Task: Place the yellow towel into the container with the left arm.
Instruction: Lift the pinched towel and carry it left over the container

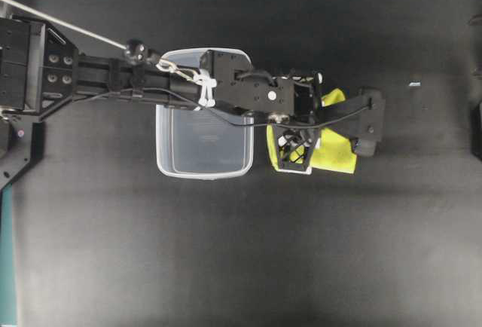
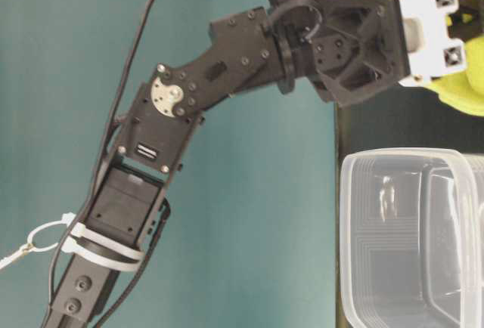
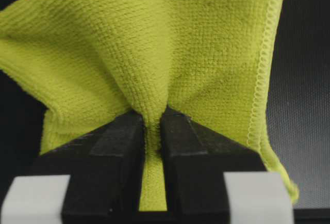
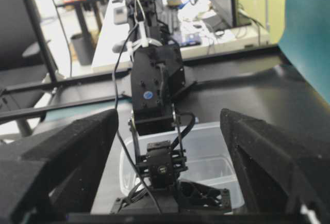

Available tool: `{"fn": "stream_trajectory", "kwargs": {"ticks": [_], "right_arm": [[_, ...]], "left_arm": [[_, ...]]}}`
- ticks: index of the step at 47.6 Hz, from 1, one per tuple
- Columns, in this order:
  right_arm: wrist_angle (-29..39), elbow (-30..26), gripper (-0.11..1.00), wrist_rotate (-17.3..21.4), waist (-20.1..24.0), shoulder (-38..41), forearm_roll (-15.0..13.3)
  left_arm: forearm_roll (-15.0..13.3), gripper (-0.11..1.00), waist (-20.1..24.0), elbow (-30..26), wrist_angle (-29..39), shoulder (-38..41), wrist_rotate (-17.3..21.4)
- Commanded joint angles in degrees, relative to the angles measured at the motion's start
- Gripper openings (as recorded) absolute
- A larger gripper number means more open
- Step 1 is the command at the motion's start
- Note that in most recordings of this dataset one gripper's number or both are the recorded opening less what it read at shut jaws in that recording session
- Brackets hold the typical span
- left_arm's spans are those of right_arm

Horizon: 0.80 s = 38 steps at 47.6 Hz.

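The yellow towel lies bunched on the black mat just right of the container, a clear plastic tub with nothing in it. The left arm reaches across the tub's far rim. Its gripper points down onto the towel's left part. In the left wrist view this gripper is shut on a fold of the towel, which rises in a peak between the black fingers. My right gripper stands open with nothing between its pads, facing the left arm and the container.
A black mat covers the table. A teal backdrop stands along the table's left side. The table-level view shows the towel beside the container. A small pale speck lies at the far right.
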Motion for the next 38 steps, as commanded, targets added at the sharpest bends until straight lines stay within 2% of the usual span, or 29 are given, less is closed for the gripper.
{"fn": "stream_trajectory", "kwargs": {"ticks": [1, 8, 13, 20, 29, 38], "right_arm": [[-0.35, -1.14, 0.77, 0.0, -0.09, 0.35, 0.0], [-0.62, -1.23, 0.77, 0.09, -0.09, 0.26, 0.0], [-0.62, -1.14, 0.77, 0.09, -0.09, 0.09, 0.0], [-0.62, -1.23, 0.77, 0.09, -0.18, 0.0, 0.0], [-0.79, -1.14, 0.76, 0.09, -0.18, 0.0, 0.0], [-1.14, -1.05, 0.76, 0.18, -0.09, 0.0, 0.09]], "left_arm": [[0.26, 0.07, 0.0, -3.69, 1.41, -2.11, -0.09], [0.18, 0.07, -0.53, -8.96, 6.59, -4.48, -0.09], [0.18, 0.07, -1.14, -12.66, 13.54, -8.09, -0.35], [0.18, 0.07, -1.14, -13.71, 21.62, -15.12, -1.14], [0.18, 0.06, -0.97, -7.21, 26.54, -24.96, -1.05], [0.18, 0.07, 0.0, 5.54, 25.22, -33.57, -1.14]]}}
